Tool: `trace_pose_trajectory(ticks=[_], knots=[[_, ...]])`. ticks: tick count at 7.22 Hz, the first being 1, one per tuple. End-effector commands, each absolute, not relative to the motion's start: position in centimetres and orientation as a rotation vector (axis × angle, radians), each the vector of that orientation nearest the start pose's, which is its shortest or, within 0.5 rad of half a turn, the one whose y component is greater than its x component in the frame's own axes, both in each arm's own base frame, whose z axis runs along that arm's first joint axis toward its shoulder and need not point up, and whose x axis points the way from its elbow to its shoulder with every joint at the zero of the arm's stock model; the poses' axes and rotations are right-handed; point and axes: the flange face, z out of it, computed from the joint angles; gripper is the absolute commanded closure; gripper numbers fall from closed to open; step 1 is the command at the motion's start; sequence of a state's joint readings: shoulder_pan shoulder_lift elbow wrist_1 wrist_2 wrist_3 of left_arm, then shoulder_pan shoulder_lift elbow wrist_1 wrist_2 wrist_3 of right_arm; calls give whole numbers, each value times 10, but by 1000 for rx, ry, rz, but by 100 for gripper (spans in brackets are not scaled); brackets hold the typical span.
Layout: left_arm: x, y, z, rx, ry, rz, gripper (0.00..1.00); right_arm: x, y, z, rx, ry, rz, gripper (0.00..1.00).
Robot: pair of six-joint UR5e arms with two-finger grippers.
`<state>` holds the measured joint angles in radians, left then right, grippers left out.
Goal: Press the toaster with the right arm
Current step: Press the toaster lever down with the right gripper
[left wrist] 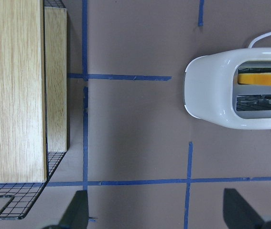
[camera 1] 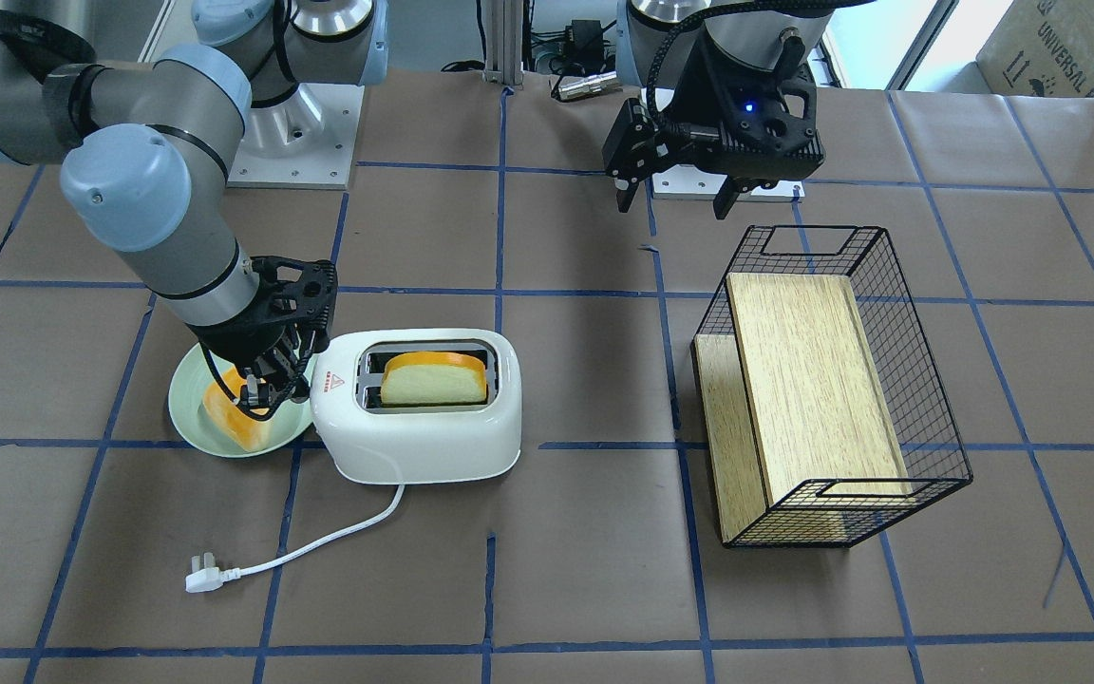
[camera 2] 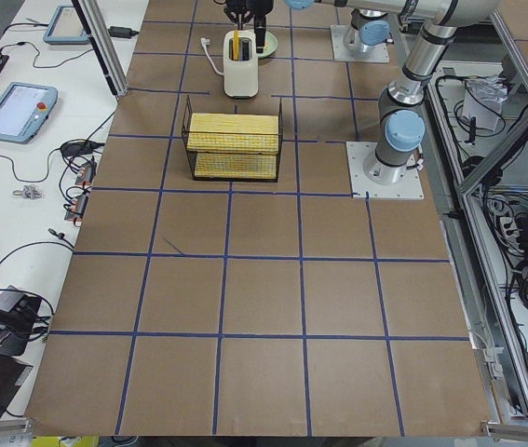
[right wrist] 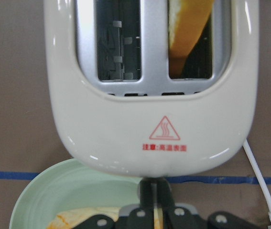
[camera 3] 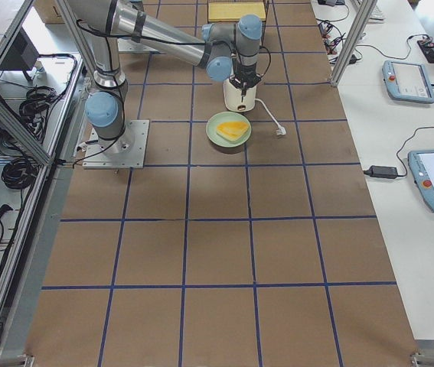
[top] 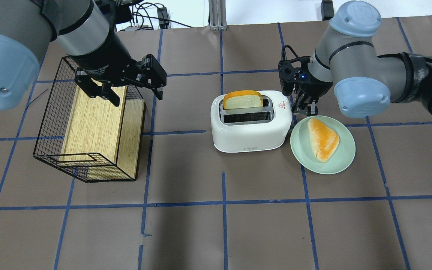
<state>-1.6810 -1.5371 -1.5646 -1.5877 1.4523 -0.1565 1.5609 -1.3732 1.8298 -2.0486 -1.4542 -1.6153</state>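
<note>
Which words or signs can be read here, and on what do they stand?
"UNIVERSAL R", cut off: cardboard box.
Red triangle with steam lines: top of the toaster.
Red characters beneath it: too blurred to read.
Small mark on its long side: too small to read.

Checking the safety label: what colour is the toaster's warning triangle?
Red; the triangle on the toaster shows best in the right wrist view.
</note>
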Motion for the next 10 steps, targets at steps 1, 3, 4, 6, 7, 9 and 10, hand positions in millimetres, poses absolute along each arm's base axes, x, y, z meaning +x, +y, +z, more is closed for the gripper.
trace_pose_trajectory(ticks=[1,3,4,6,7,9,10], knots=[[-197,-461,506,-73,3261,-12,0,138,-539,306,-2203,2134,-146,83],[-196,-461,506,-75,3261,-12,0,137,-540,302,-2200,2133,-138,82],[-196,-461,506,-75,3261,-12,0,136,-542,295,-2199,2127,-127,82],[-196,-461,506,-75,3261,-12,0,136,-544,290,-2210,2111,-123,82],[-197,-461,506,-73,3261,-12,0,136,-544,289,-2209,2110,-126,82],[-197,-461,506,-73,3261,-12,0,136,-546,282,-2202,2105,-113,82],[-196,-461,506,-75,3261,-12,0,136,-547,279,-2197,2102,-109,82]])
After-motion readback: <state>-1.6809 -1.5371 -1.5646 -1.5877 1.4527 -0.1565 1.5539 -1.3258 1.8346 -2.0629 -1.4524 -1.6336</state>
